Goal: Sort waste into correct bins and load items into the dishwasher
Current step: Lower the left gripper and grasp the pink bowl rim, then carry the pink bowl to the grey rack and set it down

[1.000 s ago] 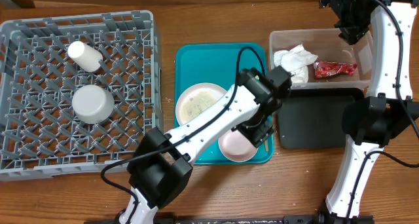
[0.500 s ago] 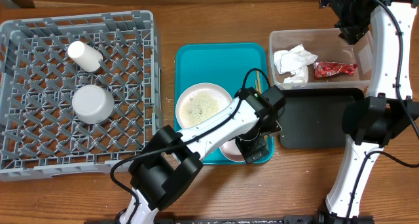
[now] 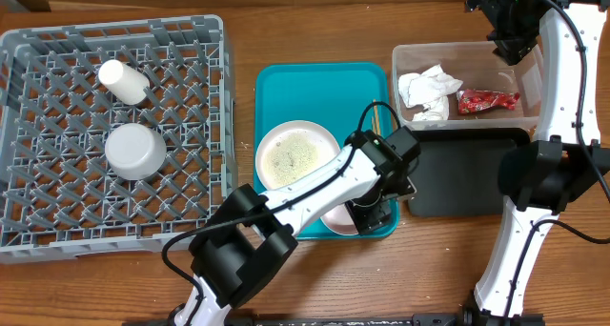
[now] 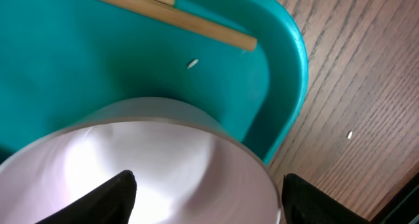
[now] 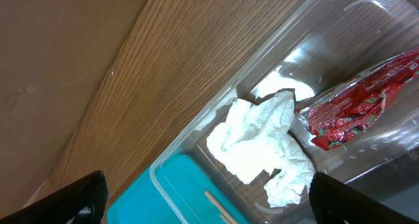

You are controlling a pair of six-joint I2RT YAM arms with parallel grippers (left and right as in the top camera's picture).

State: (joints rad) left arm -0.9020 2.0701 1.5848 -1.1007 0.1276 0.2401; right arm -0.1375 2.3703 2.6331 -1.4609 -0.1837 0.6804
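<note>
So compared with a second ago, the left hand (image 3: 374,210) has slid toward the near right corner of the teal tray (image 3: 324,88) and dropped right over the small bowl (image 3: 334,218) sitting there. A second back you could see most of that bowl from above; now only its left edge pokes out from under the arm. In the last half second it barely moves.

From the left wrist view the fingers are spread wide. One hangs over the inside of the bowl and the other sits just outside its right rim, so the wall is between them. They aren't pinching it, and the bowl sits flat on the tray.

A chopstick (image 4: 196,24) lies just past the bowl, with a stray grain (image 4: 192,64) beside it.

Nothing else has budged:
- the plate (image 3: 291,154) with rice (image 3: 294,160) is on the tray, left of the bowl
- the cup (image 3: 123,81) and upturned bowl (image 3: 134,151) are in the rack (image 3: 19,126) on the left
- the napkin (image 3: 427,88) and red wrapper (image 3: 488,101) are in the clear tub (image 3: 398,78) at far right
- the black tray (image 3: 467,178) is just near of the tub

The right hand (image 3: 503,29) hasn't moved. It hovers over the tub's far side, fully open and holding nothing.
</note>
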